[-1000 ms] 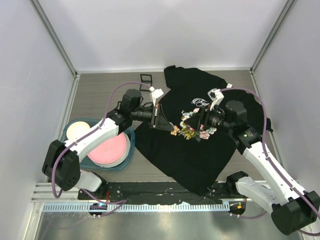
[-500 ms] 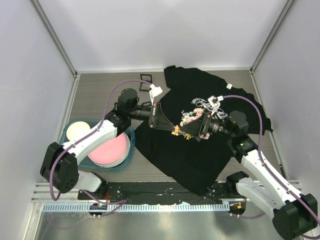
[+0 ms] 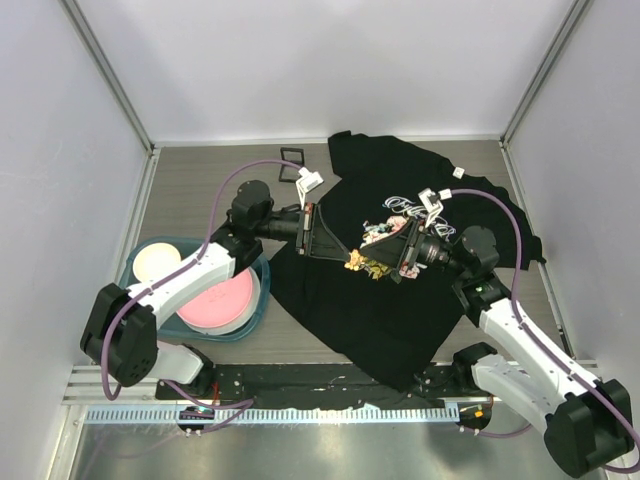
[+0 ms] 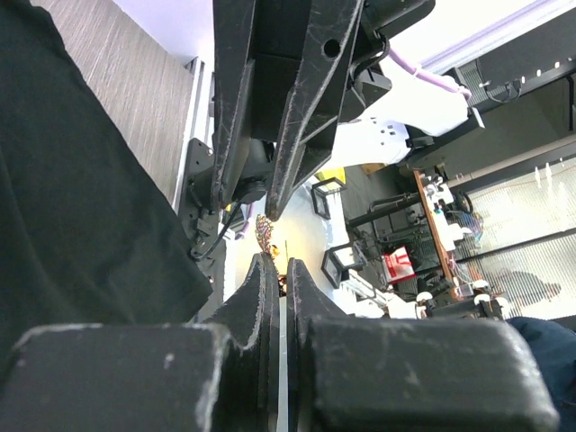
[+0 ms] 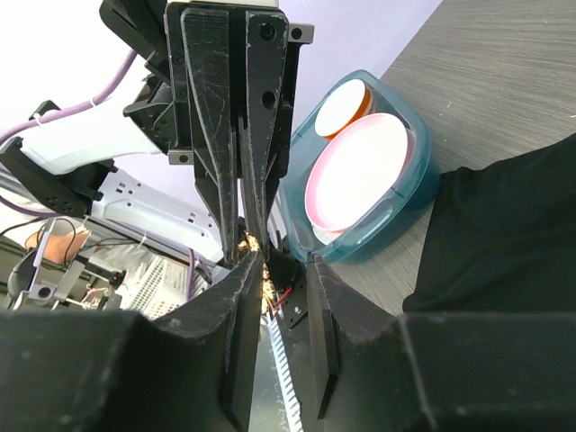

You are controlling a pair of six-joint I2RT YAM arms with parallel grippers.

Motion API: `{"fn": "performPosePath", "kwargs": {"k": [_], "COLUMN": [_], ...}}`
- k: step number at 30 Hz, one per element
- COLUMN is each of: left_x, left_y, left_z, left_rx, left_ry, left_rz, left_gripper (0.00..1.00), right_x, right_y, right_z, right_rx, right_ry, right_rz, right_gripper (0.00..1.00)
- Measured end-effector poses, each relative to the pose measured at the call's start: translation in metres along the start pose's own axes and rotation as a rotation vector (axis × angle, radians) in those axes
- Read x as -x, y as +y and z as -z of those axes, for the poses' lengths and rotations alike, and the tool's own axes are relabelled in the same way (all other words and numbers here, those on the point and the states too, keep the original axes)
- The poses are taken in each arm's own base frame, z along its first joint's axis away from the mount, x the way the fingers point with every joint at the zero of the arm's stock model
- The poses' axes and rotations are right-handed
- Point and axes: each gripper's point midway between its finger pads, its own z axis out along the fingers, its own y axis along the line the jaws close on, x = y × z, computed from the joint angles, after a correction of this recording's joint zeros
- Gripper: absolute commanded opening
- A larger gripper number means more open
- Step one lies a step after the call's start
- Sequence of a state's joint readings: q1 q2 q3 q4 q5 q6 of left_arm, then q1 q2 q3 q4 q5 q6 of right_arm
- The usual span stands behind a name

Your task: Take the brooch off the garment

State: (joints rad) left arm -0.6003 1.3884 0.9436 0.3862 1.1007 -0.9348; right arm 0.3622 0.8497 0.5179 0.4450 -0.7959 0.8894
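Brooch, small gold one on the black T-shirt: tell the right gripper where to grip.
Pinch the small gold brooch at its free end, from the robot's right: the shut left gripper crowds its other end, and the right gripper faces it, open.

The table (image 3: 200, 180) was overlooked from above. The left tool (image 4: 274, 263) and right tool (image 5: 277, 261) were each filmed closely from behind, the other shown directly ahead.

Bright, even overhead light; wrist views soft up close.

From above, the white walls (image 3: 300, 70) glow evenly, shadows stay faint, and the metal strip (image 3: 300, 440) at the near edge shines. The black shirt (image 3: 400, 320) swallows its own folds. The left fingers (image 4: 252, 306) and right fingers (image 5: 238, 306) loom dark and blurred in their wrist views, against pale backdrops bleaching toward white.
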Motion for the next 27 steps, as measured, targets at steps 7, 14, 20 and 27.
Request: {"fn": "performPosePath", "kwargs": {"k": [7,14,20,27], "left_x": [0.003,0.001,0.001,0.000], "left_y": [-0.005,-0.003,-0.004,-0.003], "left_z": [0.000,0.000,0.001,0.001], "left_rx": [-0.023,-0.026,-0.032,-0.034], "left_ry": [-0.015,-0.019,-0.017,-0.017], "left_rz": [0.001,0.024,0.041,0.054], "left_gripper": [0.00,0.00,0.00,0.00], "right_x": [0.000,-0.002,-0.004,-0.008], "right_y": [0.002,0.002,0.006,0.011], "right_z": [-0.001,-0.005,-0.008,-0.011], "right_rx": [0.028,0.048,0.068,0.093], "right_ry": [-0.001,0.004,0.007,0.018], "right_rz": [-0.009,-0.024,-0.018,-0.009], "right_gripper": [0.29,0.29,0.21,0.23]}}
